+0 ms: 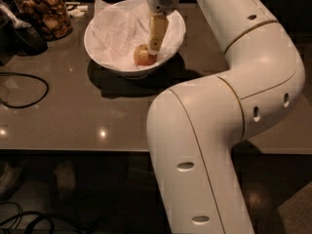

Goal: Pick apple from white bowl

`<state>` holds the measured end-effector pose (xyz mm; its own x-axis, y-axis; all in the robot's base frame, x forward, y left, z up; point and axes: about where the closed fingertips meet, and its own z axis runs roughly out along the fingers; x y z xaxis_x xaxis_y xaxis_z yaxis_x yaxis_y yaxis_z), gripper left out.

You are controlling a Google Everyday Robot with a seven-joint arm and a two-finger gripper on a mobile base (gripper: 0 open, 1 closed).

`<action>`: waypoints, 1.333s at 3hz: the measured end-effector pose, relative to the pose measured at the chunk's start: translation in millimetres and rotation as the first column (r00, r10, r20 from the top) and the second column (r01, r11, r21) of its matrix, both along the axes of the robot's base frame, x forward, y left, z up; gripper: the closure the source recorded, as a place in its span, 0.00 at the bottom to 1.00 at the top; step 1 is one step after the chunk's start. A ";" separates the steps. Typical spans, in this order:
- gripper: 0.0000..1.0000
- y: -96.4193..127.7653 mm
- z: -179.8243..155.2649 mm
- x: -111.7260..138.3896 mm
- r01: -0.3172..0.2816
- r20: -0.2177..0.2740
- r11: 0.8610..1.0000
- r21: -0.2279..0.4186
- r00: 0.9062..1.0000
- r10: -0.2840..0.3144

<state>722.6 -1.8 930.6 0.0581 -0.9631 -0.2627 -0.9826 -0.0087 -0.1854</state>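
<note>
Grey tabletop (73, 111): my gripper (154, 48) is above the wide white bowl (87, 40), at the blotchy yellowish-red apple (142, 56), which is not yet lifted. Whether I hold it, I cannot tell.

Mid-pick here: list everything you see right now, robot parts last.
apple: one, yellowish-red, in the bowl on the paper
bowl: one, white, far side of the table
paper: crumpled, white, lining the bowl
jar: one, glass, brown snacks inside, table's far left
cable: one, black, looped at the table's left
table: one, glossy grey-brown
arm: one, white, reaching from the foreground over the table
claw: one, tan, above the bowl, at the apple's right
</note>
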 end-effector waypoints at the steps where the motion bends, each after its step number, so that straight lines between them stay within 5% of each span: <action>1: 0.10 2.3 -9.5 0.9 -0.005 -0.020 1.000 -0.005 1.000 0.005; 3: 0.13 8.2 -26.6 1.5 -0.018 -0.055 1.000 -0.017 0.998 0.017; 4: 0.32 10.0 -30.7 1.4 -0.023 -0.065 1.000 -0.021 0.998 0.022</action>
